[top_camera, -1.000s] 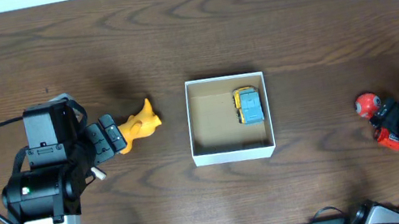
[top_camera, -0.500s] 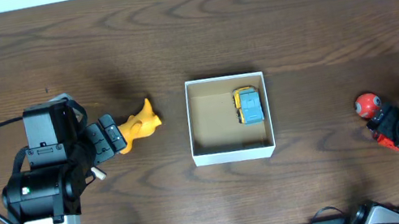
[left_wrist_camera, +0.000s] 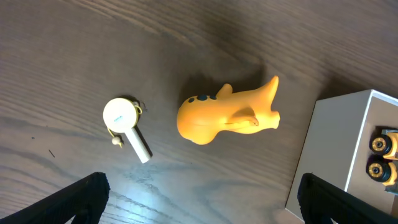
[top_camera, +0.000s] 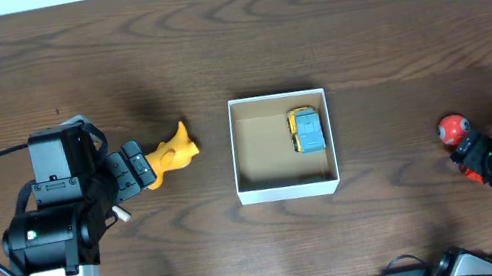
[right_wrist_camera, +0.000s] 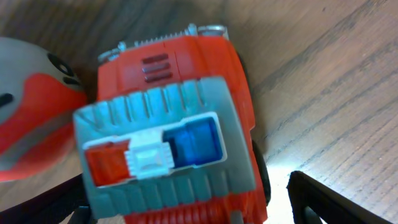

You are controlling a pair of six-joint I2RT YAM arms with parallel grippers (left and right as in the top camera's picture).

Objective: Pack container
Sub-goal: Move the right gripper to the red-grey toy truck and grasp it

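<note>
The container [top_camera: 290, 189] is a small square white box with a tan inside at the table's middle; a blue and yellow toy car [top_camera: 307, 130] lies in its right part. A yellow animal toy [top_camera: 172, 154] lies left of it, also in the left wrist view [left_wrist_camera: 227, 115], beside the container's corner [left_wrist_camera: 336, 155]. My left gripper [top_camera: 135, 168] is open and empty just left of the yellow toy, its jaws [left_wrist_camera: 202, 205] wide apart. My right gripper [top_camera: 480, 161] is open, its jaws [right_wrist_camera: 199, 208] on either side of a red toy truck [right_wrist_camera: 174, 124] on the table.
A red and grey round toy [top_camera: 452, 129] lies next to the truck, at the left of the right wrist view [right_wrist_camera: 31, 112]. A small white round-headed piece [left_wrist_camera: 124, 121] lies on the table left of the yellow toy.
The right arm has shifted a little down and left over the red truck. The left arm, the yellow toy and the container have not moved.
</note>
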